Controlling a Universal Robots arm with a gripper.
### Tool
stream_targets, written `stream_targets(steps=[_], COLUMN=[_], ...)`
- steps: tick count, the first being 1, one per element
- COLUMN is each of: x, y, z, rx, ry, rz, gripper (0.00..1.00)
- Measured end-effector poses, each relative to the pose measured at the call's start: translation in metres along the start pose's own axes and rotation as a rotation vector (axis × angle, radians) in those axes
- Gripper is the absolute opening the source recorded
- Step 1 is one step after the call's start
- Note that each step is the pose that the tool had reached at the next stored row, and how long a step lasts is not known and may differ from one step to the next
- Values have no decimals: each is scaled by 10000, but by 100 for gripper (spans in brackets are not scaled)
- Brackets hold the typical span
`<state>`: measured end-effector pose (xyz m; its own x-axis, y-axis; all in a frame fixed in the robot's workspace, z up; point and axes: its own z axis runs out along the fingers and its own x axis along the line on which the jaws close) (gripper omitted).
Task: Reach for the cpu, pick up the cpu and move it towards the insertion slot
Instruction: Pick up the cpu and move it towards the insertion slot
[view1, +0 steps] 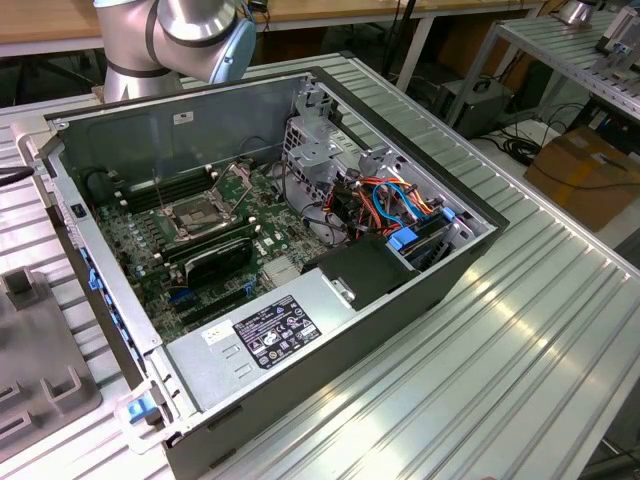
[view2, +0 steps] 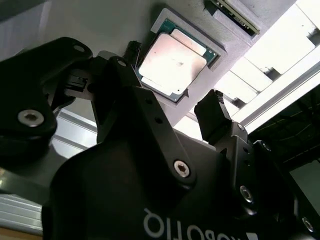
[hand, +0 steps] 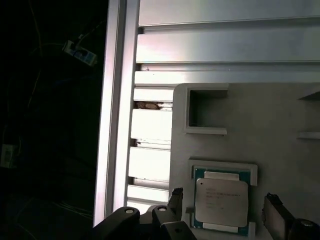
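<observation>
Computer case (view1: 200, 110) lying open on a ribbed metal counter (view1: 520, 340) in the exterior view. The insertion slot (view1: 197, 215) sits left of centre on the green board (view1: 140, 250), with the robot arm (view1: 180, 35) at upper left.

In the second wrist view, black fingers (view2: 212, 112) are spread, one on each side of the cpu (view2: 172, 62), which rests in a grey tray (view2: 190, 17).

In the first wrist view, the cpu lies in its tray recess, and the fingers are not touching it.

My exterior view sits high and well back, looking down at a slant into the open computer case (view1: 200, 110) on the ribbed table (view1: 520, 330), with the arm (view1: 190, 30) at the far edge. Both wrist views ride close, looking down past the gripper (hand: 223, 197) fingers (hand: 175, 200). Between them they share the cpu (hand: 221, 202) (view2: 172, 62) in its grey tray (hand: 280, 120).
</observation>
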<state>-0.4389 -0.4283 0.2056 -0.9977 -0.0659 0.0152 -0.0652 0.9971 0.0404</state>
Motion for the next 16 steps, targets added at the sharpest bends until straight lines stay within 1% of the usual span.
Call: stream_targets(steps=[1,5,6,7,16], x=[0,-1,-2,-1,-2], y=[-1,-3,-4,-5,-7], z=[31,88,122,140,162], rx=[1,-1,-4,-8,-9], ry=[0,0,-1,0,-1], rz=[-6,-9,-8,-7,-9], gripper=[72,72,72,72,72])
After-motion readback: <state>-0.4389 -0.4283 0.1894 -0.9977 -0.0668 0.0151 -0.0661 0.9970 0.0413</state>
